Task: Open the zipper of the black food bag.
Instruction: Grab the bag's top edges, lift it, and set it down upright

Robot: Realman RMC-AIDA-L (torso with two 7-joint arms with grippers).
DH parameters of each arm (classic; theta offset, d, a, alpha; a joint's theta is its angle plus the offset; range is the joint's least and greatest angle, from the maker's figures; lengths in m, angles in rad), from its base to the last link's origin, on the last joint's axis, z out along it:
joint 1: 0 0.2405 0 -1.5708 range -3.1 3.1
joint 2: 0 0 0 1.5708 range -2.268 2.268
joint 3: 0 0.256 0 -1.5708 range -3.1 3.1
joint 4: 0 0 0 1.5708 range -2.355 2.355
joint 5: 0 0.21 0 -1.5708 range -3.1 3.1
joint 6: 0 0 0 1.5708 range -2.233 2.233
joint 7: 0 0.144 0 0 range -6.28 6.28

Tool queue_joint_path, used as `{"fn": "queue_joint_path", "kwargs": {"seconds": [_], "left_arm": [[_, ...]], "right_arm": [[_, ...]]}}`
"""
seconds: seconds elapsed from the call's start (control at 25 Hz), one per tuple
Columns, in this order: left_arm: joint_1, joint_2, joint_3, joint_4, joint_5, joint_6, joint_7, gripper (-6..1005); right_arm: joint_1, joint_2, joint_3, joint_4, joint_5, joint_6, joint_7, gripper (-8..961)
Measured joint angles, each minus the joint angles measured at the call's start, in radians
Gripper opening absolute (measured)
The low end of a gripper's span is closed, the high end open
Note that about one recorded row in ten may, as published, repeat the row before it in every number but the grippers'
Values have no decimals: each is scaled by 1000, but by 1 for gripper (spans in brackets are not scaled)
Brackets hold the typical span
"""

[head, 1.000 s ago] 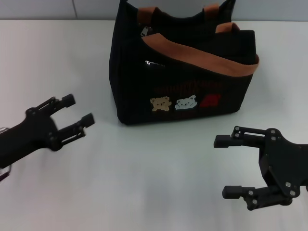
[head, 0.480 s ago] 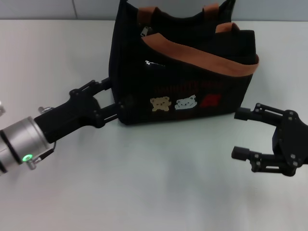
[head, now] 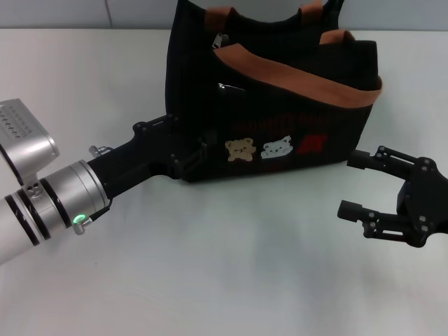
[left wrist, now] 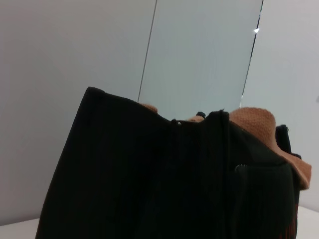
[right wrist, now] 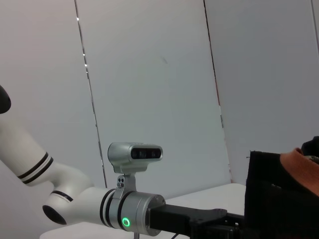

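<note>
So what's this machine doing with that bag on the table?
It is getting set to unzip the boxy black fabric bag with orange-brown trim and bear patches. Its left hand has pushed up against the bag's lower left end, apparently to steady it. Its right hand hovers open beside the bag's right end, touching nothing. The black zipper along the top rim, with its small silver pull, looks untouched, so the actual opening has not begun.

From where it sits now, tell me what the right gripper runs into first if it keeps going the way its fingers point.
Probably the black food bag: the open right gripper points at its near right corner, with only bare table between. Depth is unclear from the head view.
</note>
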Motion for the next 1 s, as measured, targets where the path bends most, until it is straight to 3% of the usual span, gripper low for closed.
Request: {"fn": "queue_joint_path", "kwargs": {"seconds": [0.48, 1.0], "left_arm": [[5, 0, -25, -20, -6, -11, 31, 157], [34, 2, -71, -22, -11, -5, 43, 108]], "right_arm": [[6, 1, 1, 0, 0, 2, 1, 826], [2, 9, 1, 1, 0, 17, 1, 826]]}}
